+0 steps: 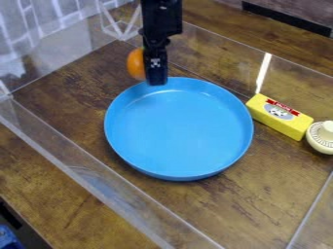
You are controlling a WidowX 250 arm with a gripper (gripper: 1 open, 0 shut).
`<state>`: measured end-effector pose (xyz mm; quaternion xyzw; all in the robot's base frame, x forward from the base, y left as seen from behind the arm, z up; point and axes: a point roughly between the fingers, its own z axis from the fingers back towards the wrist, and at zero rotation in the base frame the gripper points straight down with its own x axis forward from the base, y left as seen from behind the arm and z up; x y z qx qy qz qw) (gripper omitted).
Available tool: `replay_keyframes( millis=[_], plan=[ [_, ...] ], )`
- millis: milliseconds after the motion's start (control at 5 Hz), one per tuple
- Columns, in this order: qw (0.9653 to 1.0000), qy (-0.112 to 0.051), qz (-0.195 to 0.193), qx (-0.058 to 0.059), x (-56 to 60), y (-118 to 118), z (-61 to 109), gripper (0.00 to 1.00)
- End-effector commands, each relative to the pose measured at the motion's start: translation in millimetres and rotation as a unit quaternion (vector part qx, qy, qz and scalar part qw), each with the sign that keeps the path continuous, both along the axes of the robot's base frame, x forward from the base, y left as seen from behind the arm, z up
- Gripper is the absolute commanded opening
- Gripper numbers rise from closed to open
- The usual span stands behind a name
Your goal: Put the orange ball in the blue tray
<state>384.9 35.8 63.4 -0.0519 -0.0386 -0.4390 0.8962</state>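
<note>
The orange ball (134,63) shows as a small round sphere, half hidden behind the black fingers of my gripper (154,72), which is shut on it. Ball and gripper hang over the far left rim of the blue tray (178,128), a large round shallow dish in the middle of the wooden table. The arm comes down from the top edge of the view. The tray holds nothing.
A small yellow box (279,115) and a round cream-coloured object (321,136) lie right of the tray. Clear plastic walls (78,165) fence the table along the front left and the back.
</note>
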Motion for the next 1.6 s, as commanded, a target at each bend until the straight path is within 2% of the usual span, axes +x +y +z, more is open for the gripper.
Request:
replay_keyframes(
  millis=[0, 800, 1200, 1400],
  plan=[
    [0.9986, -0.053, -0.006, 0.004, 5.5, -14.3, 45.4, 0.0],
    [0.9995, -0.027, 0.015, -0.006, -11.2, -32.1, 69.0, 0.0],
    [0.9993, -0.013, 0.033, -0.013, -32.6, -49.7, 82.0, 0.0],
    [0.9991, -0.009, 0.037, -0.018, -41.4, -57.7, 77.6, 0.0]
  ],
)
